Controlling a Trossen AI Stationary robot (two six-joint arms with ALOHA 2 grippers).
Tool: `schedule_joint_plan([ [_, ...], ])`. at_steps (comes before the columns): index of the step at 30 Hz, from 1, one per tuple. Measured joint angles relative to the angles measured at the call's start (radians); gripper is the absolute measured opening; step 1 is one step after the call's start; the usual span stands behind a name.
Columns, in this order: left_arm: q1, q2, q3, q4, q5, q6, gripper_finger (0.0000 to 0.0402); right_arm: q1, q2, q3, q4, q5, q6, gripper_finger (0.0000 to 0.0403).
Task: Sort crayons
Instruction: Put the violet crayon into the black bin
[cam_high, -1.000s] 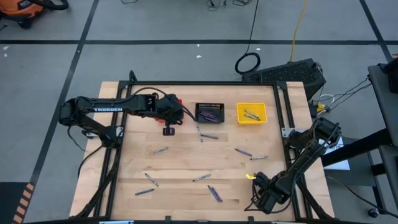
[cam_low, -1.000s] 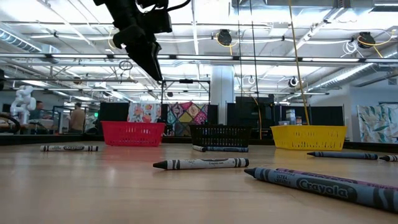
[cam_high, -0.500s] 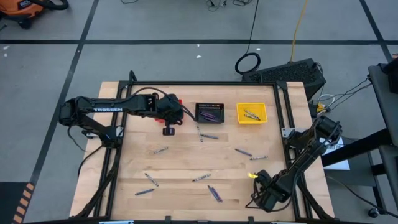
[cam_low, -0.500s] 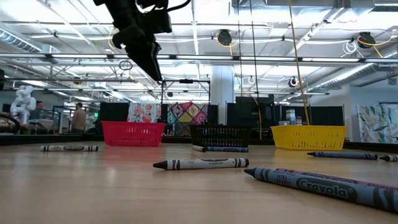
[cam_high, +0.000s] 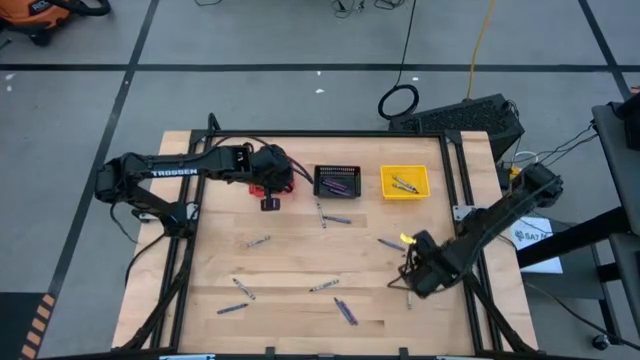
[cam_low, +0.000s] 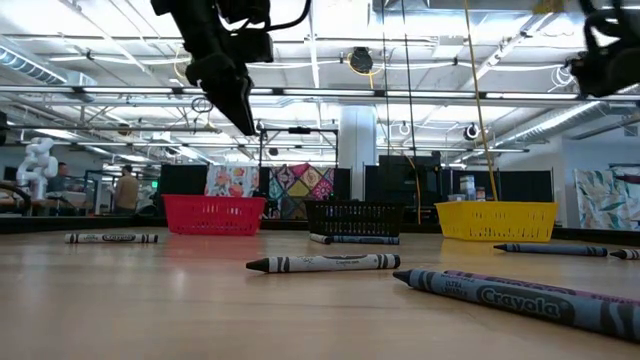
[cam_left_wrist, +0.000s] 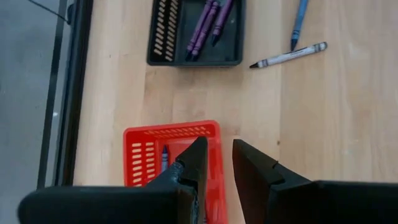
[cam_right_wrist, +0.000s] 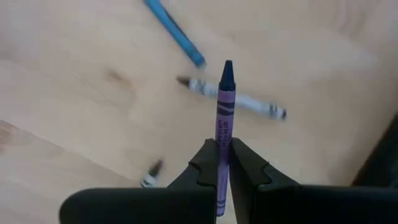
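The right gripper (cam_right_wrist: 222, 163) is clamped on a purple crayon (cam_right_wrist: 223, 118), held above the table (cam_high: 290, 265) near its right front. Loose crayons (cam_high: 325, 286) lie scattered across the wood. Farther back, the left gripper (cam_left_wrist: 216, 163) hangs over the red basket (cam_left_wrist: 142, 152), fingers slightly apart and holding nothing. Beyond stand the black basket (cam_high: 337, 181) and yellow basket (cam_high: 404, 182), both holding crayons.

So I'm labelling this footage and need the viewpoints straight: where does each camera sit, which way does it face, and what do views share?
High: overhead, straight down on the table; both arms show.
Low: table-top height, level toward the red basket, black basket, yellow basket; left gripper overhead.
Left wrist: above the red basket; own fingers open.
Right wrist: down on loose crayons; right gripper holds a purple crayon.
Shared: high and left wrist both show purple crayons in the black basket.
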Motion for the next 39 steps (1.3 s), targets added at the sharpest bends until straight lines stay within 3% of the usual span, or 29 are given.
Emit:
schedule_joint_plan([
  [5,0.030,0.000,0.000,-0.015,0.000,0.001,0.0073,-0.129,-0.035,0.001,-0.002,0.060,-0.188,0.0000],
  [15,0.077,0.000,0.000,-0.026,0.001,0.001,0.0073,-0.401,-0.041,0.002,0.048,0.065,-0.626,0.0000],
  [28,0.091,0.000,0.000,-0.035,0.005,0.001,0.0073,-0.717,-0.041,0.003,0.383,0.059,-1.204,0.0000],
  [39,0.092,0.000,0.000,-0.035,0.005,0.001,0.0073,-0.853,-0.041,0.003,0.670,0.057,-1.459,0.0000],
])
